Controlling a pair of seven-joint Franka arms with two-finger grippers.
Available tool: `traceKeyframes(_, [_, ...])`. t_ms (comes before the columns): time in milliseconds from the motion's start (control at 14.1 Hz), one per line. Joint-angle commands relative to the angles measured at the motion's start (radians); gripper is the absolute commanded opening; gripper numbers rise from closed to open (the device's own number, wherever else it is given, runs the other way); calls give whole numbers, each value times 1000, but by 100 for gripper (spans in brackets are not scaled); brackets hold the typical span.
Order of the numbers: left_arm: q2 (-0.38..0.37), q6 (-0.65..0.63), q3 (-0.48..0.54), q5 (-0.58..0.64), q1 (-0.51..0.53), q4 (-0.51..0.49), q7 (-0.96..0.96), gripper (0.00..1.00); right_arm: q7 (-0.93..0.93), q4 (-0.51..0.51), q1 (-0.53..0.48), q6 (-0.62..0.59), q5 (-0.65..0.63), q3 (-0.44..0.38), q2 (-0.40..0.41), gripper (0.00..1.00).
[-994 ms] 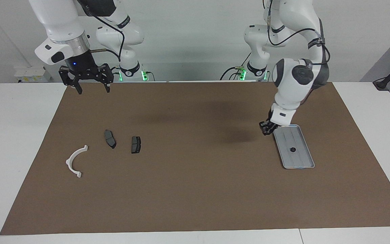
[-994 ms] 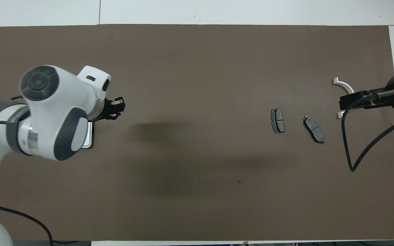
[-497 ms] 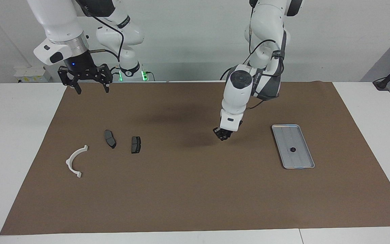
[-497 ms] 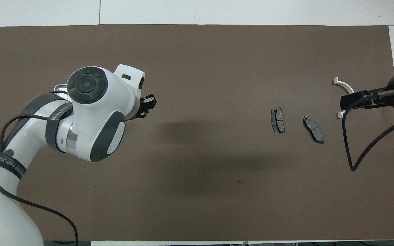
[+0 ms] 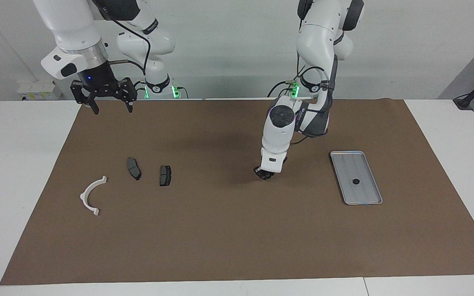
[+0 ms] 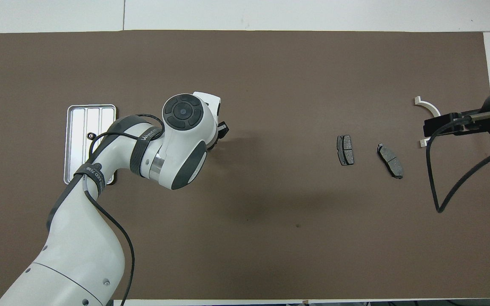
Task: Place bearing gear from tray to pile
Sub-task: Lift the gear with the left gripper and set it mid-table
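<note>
The silver tray lies toward the left arm's end of the brown mat, and it also shows in the overhead view. A small dark ring-shaped part lies on it. The pile is a white bracket and two dark grey pads. My left gripper hangs low over the bare mat between the tray and the pads. Whether it holds anything is hidden. My right gripper is open and empty, waiting raised at the right arm's end.
The brown mat covers most of the white table. A black cable hangs from the right arm. The left arm's elbow and forearm cover part of the tray in the overhead view.
My left gripper has swung away from the tray's corner to the middle of the mat, toward the pile, and dropped lower. The dark part on the tray and the right arm have not moved.
</note>
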Motion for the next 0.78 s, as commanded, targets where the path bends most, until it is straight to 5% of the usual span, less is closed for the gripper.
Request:
traceKeyframes(0, [-9,52,8,15,-10,-51,-20,14,1,-65,-7,20,19,5,-43,100])
traceKeyframes(426, [-9,61,8,15,-13,-57,-20,16,-2,-82,-3,22,19,5,-52,100])
traceKeyframes(710, [-9,89,8,15,-13,-73,-22,29,-2,-84,-1,22,19,5,-52,100])
